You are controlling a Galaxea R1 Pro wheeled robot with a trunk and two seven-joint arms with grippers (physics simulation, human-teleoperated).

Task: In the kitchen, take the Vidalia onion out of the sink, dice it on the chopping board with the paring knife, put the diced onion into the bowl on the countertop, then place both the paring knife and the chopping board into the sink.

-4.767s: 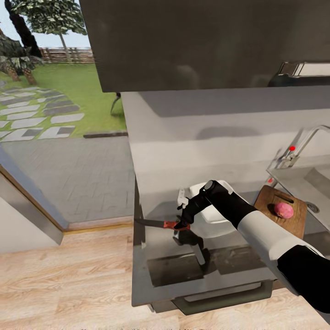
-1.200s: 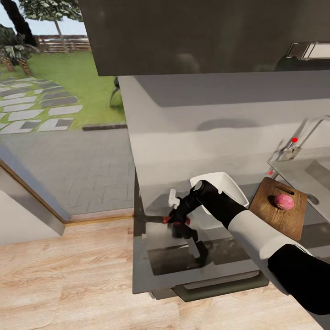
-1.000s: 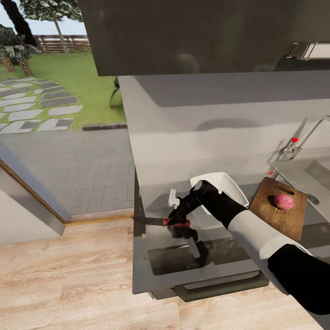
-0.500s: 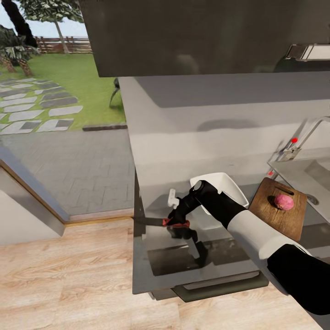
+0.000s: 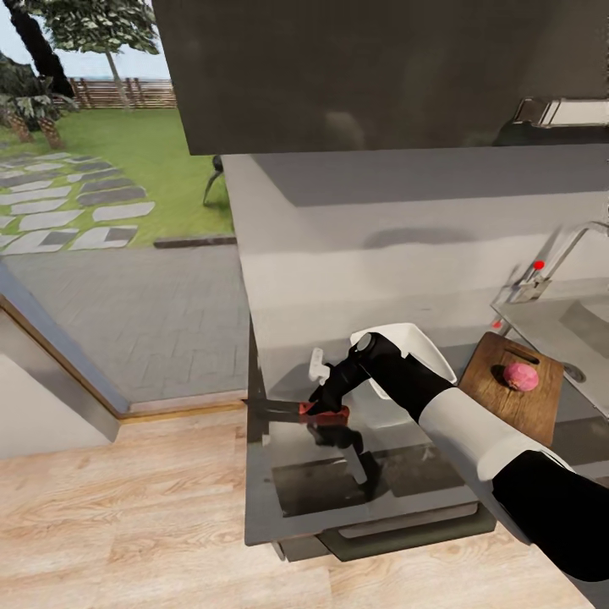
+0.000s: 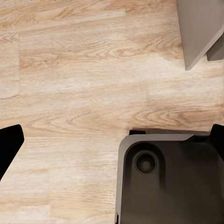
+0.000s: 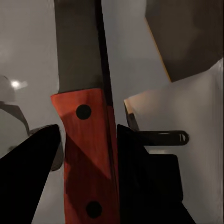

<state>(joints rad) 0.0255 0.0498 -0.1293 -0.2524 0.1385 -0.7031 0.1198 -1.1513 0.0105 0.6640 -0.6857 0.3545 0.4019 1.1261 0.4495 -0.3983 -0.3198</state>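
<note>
The right gripper (image 5: pixel 326 406) was seen lowered to the grey countertop (image 5: pixel 423 474) close to its left end, the black and white arm reaching in from the lower right of the head view. The paring knife (image 5: pixel 306 411) was clamped by its red handle between the two dark fingers (image 7: pixel 32 158), which were closed against both sides of the handle in the right wrist view. The dark blade was pointed toward the left edge of the worktop, with its tip at or just past that edge. Whether the knife was touching the surface or held just above it could not be told.

The white bowl (image 5: pixel 414 347) was set just behind the right arm's wrist, partly hidden by it, toward the back of the worktop. The chopping board (image 5: pixel 516 402) was laid farther along to the right, with its far corner just beside the steel sink (image 5: pixel 584 317). The Vidalia onion (image 5: pixel 520 377), whole and pinkish, was resting on the board's far half. The chrome tap (image 5: pixel 558 262) with its red-tipped lever was mounted behind the basin.

In the left wrist view, the tips of the left gripper (image 6: pixel 112 140) were visible at the two side edges of the frame, spread wide with nothing held between them, above the wood-plank floor (image 6: pixel 70 84) and a dark part of the robot's base (image 6: pixel 168 182).
</note>
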